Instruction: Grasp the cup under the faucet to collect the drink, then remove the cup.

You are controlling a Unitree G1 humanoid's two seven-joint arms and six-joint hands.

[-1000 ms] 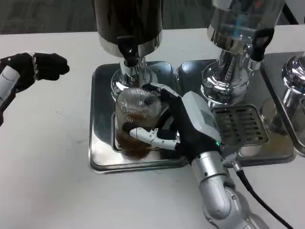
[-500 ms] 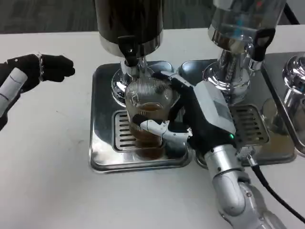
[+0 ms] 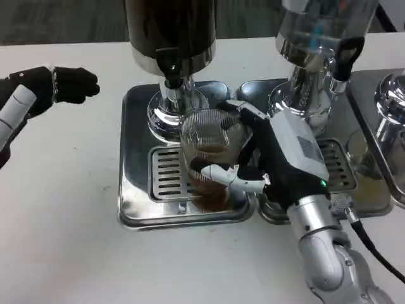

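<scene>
Ribbed clear cup (image 3: 212,136), brown drink inside, partly filled.

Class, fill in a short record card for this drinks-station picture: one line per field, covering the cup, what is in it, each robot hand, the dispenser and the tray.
cup: clear ribbed cup, above the drip tray, tilted slightly
contents: brown drink, partly filled
right hand: right hand grips the cup from its right side
left hand: left hand at the picture's left edge above the white table, fingers curled, holding nothing
dispenser: dark dispenser, its faucet just up-left of the cup rim
tray: steel drip tray with slotted grate
</scene>
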